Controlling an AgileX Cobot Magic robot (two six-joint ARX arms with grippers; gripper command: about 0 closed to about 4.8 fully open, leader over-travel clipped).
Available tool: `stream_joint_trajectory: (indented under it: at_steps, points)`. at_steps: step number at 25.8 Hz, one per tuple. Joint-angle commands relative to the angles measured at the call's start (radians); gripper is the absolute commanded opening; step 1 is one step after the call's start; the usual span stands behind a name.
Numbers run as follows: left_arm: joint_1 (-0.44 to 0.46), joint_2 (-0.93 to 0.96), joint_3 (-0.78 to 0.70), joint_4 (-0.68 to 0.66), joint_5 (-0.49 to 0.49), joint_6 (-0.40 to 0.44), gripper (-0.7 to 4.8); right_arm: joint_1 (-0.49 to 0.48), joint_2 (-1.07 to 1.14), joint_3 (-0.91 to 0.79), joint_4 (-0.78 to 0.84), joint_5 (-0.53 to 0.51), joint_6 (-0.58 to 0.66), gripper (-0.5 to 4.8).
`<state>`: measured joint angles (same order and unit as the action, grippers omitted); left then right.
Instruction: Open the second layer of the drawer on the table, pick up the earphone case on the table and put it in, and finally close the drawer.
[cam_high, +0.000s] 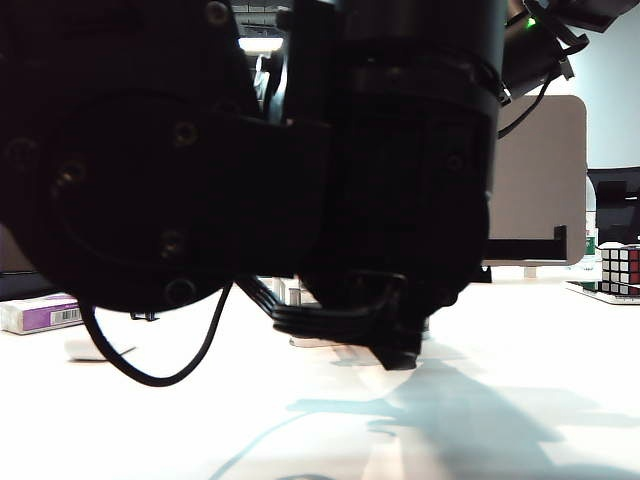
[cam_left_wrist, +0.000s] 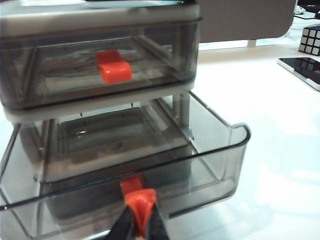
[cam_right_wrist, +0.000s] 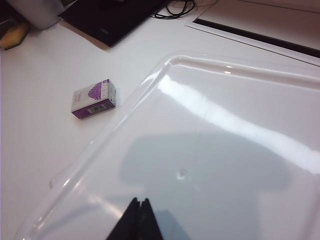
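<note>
Second layer of the drawer (cam_left_wrist: 150, 165): smoky translucent grey tray, pulled well out of the white-framed three-drawer cabinet (cam_left_wrist: 100, 15) on the white table (cam_left_wrist: 260, 100). Its red-orange handle (cam_left_wrist: 139, 199) is pinched in the left gripper (cam_left_wrist: 140, 227), jaws closed on it. Top drawer (cam_left_wrist: 100, 65) above the gripper, shut. Right gripper (cam_right_wrist: 138, 220): jaws together, holding nothing, above the top of the cabinet; white-and-purple barcode box (cam_right_wrist: 94, 99) well beyond it. Earphone case: not identifiable.
</note>
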<state>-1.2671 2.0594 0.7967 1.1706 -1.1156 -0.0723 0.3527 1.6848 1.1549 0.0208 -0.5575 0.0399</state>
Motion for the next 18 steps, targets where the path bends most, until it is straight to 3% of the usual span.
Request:
stream_joint_trajectory:
  at_steps: [1,5,7,10,18]
  points:
    - [-0.002,-0.013,0.004,0.024,-0.014,-0.010,0.23,0.000,0.033,-0.017,-0.070,0.010,0.001,-0.05]
    - [-0.003,-0.013,0.004,0.024,-0.027,-0.010,2.89,0.001,0.034,-0.016,-0.060,0.001,0.001,-0.05]
    - [-0.003,-0.013,0.004,0.024,-0.058,-0.009,3.59,0.001,0.034,-0.016,-0.055,0.001,0.001,-0.05]
    - [-0.012,-0.016,0.004,0.021,-0.077,-0.003,4.10,0.001,0.034,-0.016,-0.051,0.001,0.001,-0.05]
    - [-0.136,-0.089,-0.047,0.020,-0.183,0.058,3.96,0.000,0.034,-0.016,-0.051,0.000,0.001,-0.05]
